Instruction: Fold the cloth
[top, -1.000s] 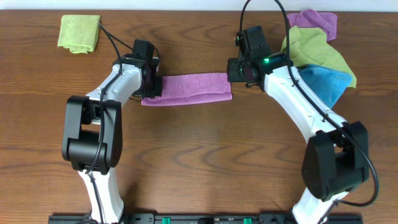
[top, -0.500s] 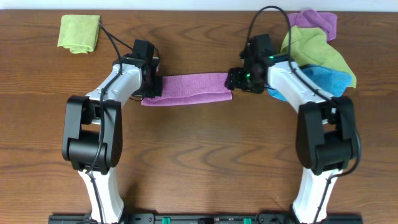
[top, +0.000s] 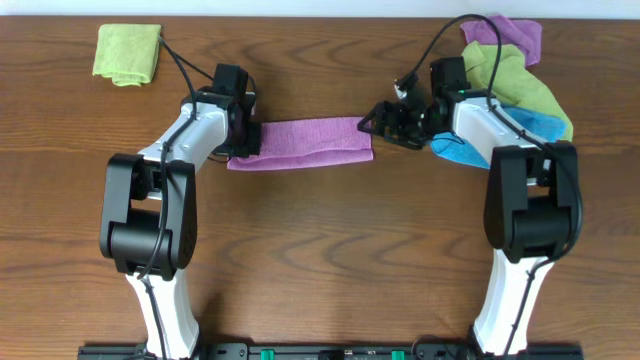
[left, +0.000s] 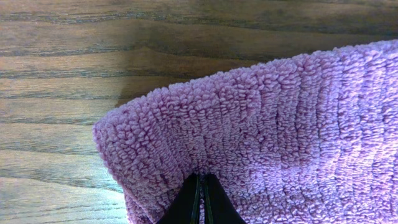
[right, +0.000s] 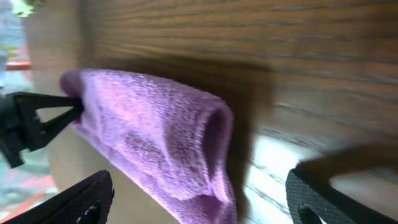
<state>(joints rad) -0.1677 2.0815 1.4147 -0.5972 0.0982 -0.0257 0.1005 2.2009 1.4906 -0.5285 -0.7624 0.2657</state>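
The purple cloth (top: 305, 143) lies as a long folded strip on the wooden table (top: 320, 250). My left gripper (top: 241, 137) is at its left end; in the left wrist view its tips (left: 201, 188) are shut on the fuzzy purple cloth (left: 280, 124). My right gripper (top: 384, 122) stands open just off the strip's right end. In the right wrist view its two fingers (right: 87, 199) are wide apart, and the rolled end of the cloth (right: 155, 137) lies loose between them on the wood.
A folded green cloth (top: 127, 53) lies at the table's far left corner. At the far right sits a pile of purple (top: 512, 36), green (top: 512, 82) and blue (top: 522, 135) cloths, right behind the right arm.
The right gripper has opened, let go of the cloth's right end and turned, with the arm now lower. The cloth and the left gripper have stayed put.
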